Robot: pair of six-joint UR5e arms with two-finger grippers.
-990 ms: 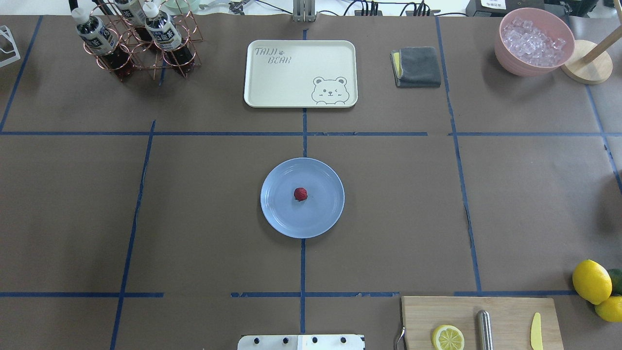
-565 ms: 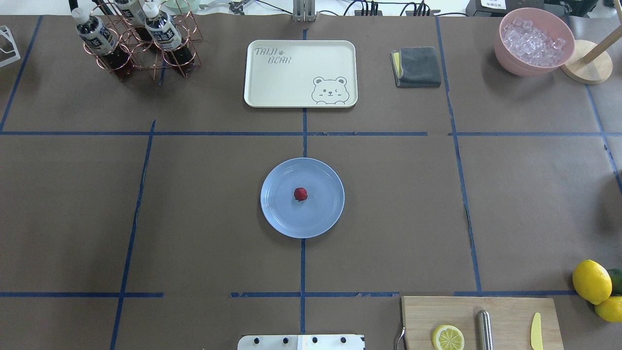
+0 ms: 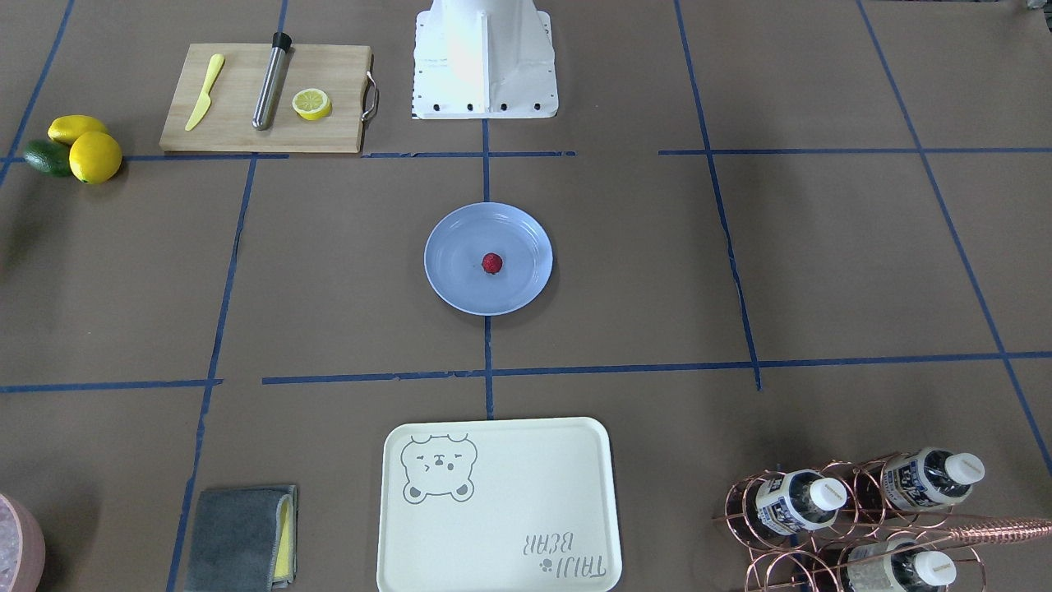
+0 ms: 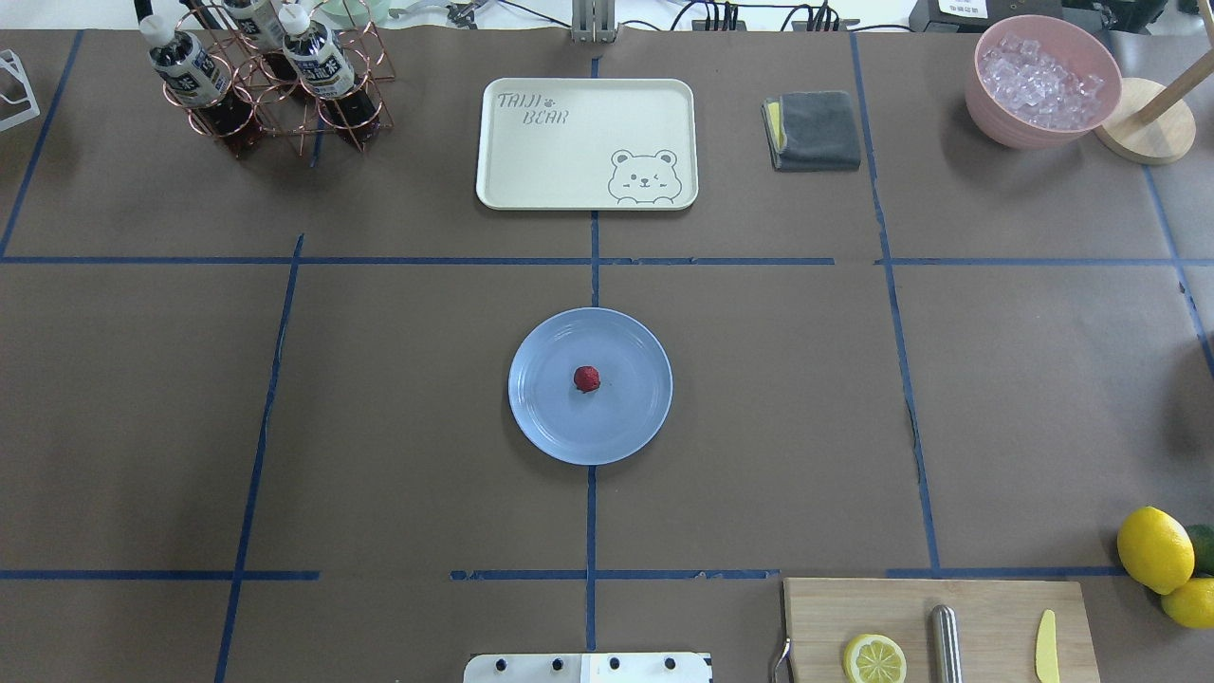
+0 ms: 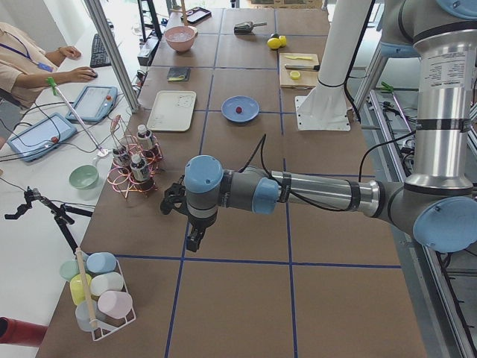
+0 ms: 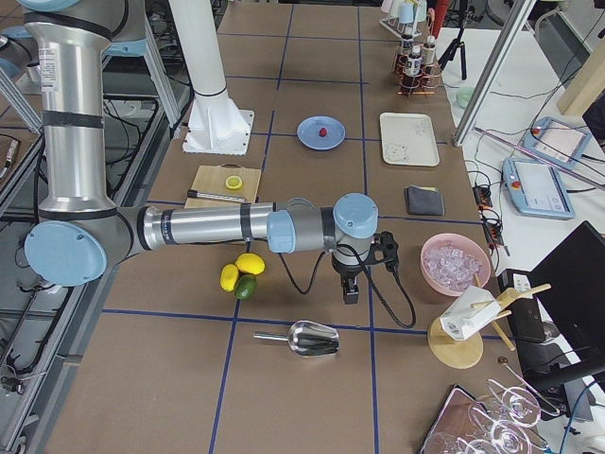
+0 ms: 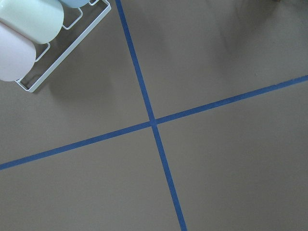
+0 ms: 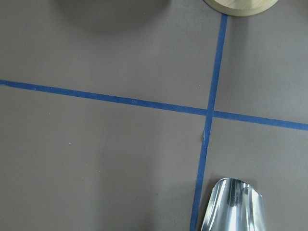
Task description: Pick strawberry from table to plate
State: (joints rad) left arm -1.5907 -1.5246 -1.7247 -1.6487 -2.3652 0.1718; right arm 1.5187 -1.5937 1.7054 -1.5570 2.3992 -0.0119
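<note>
The small dark-red strawberry lies at the middle of the light-blue plate, which rests on the brown table at its center. Neither gripper shows in the overhead or front views. My left gripper hangs over the table's left end, far from the plate, and only the exterior left view shows it. My right gripper hangs over the right end, beyond the lemons, seen only in the exterior right view. Whether either is open or shut, I cannot tell.
A cream bear-print tray and a grey cloth lie behind the plate. A wire rack of bottles stands far left, a pink bowl of ice far right. A cutting board carries a lemon half; whole lemons lie beside it. A metal scoop lies under the right wrist.
</note>
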